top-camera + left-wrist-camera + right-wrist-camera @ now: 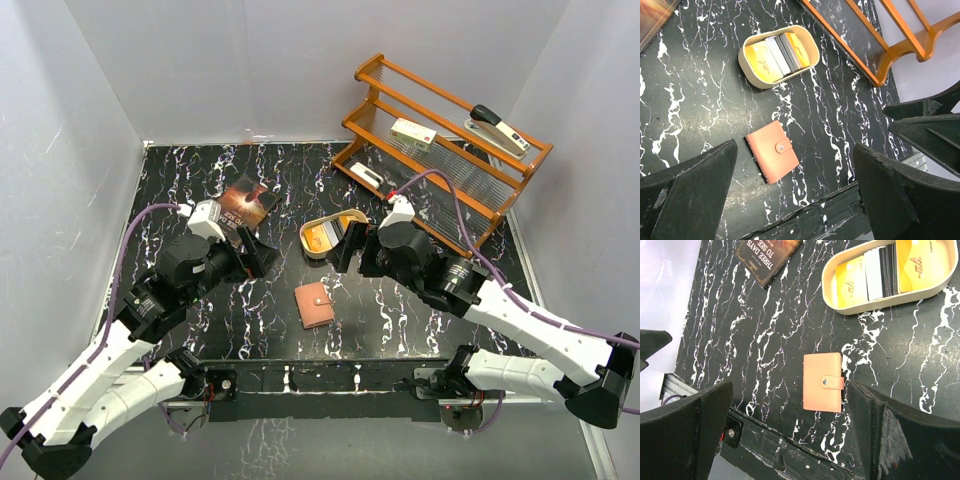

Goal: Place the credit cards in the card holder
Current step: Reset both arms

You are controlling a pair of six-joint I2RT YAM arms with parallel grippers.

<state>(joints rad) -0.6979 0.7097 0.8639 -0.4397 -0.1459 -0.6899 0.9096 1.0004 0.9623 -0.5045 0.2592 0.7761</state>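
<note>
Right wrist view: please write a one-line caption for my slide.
Open right gripper over the closed card holder; the credit cards sit in a tan tin, and a book lies apart.

White-shelled arms [92,368] with black joints; purple cables [150,211].

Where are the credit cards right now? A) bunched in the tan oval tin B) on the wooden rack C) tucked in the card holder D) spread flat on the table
A: the credit cards stand bunched in the tan oval tin; the card holder lies snapped shut nearby.
</note>
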